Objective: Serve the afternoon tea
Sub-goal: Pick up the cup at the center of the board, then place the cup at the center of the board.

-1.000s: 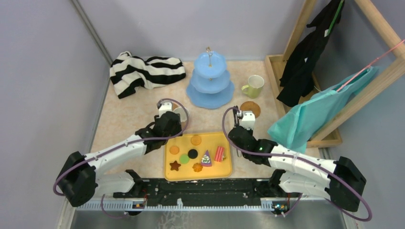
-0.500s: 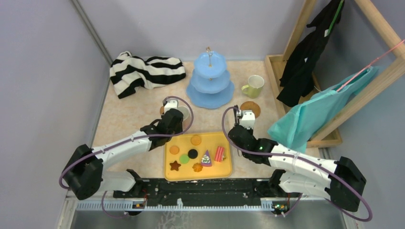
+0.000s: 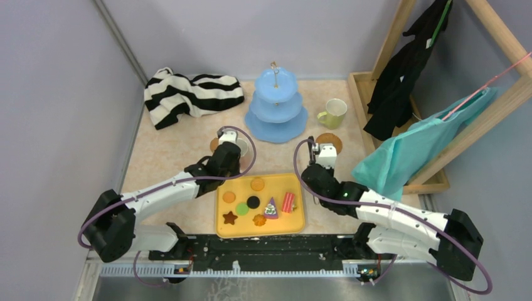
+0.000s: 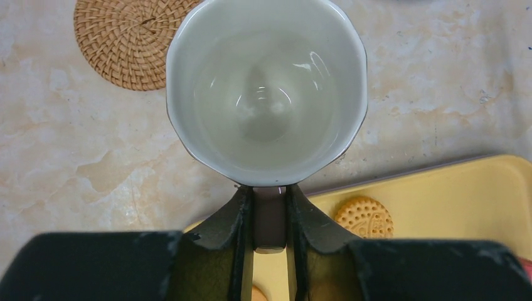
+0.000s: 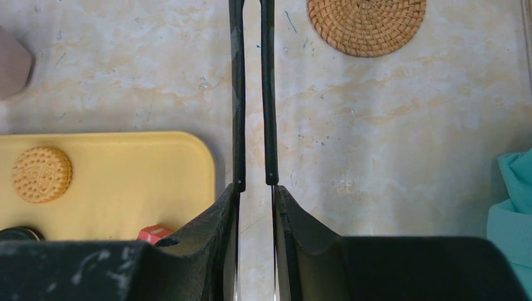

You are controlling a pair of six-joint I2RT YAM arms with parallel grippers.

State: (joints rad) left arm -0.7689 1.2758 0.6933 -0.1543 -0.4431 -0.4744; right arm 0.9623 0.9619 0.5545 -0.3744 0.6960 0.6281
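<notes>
bright even light, soft shadows, glare inside the cup, sharp focus

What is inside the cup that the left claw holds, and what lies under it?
The cup in the left claw is empty: only its glossy white bottom shows. What lies directly under it is covered; a wicker coaster shows partly past its rim.

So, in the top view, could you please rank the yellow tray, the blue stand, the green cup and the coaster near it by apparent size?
1. The tray.
2. The stand, a little smaller.
3. The cup and the coaster look about alike, so I won't rank them.
</notes>
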